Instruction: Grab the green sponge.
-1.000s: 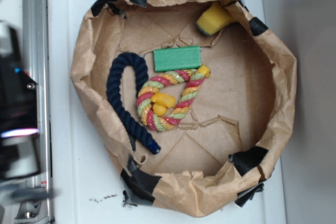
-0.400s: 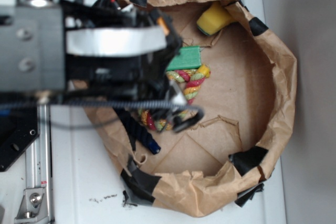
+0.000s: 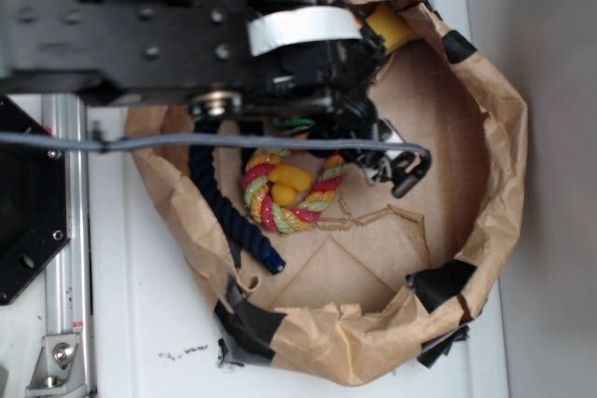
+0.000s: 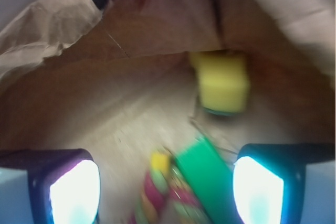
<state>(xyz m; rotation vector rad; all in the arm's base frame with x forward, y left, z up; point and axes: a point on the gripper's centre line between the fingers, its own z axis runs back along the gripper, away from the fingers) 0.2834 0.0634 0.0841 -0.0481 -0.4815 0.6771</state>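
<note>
Gripper [image 4: 165,182]: I see it spread wide, holding nothing.
Green sponge [image 4: 202,174]: bottom centre, between my fingers.
Paper bowl [image 3: 504,137]: contains yellow sponge [image 4: 220,85], rope ring [image 3: 289,195].

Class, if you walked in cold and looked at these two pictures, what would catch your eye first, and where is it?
The black robot arm sprawls across the top of the brown paper nest, its open gripper hovering over the green sponge. At the nest's centre lies a bright multicoloured rope ring; the yellow sponge sits against the far wall.
</note>
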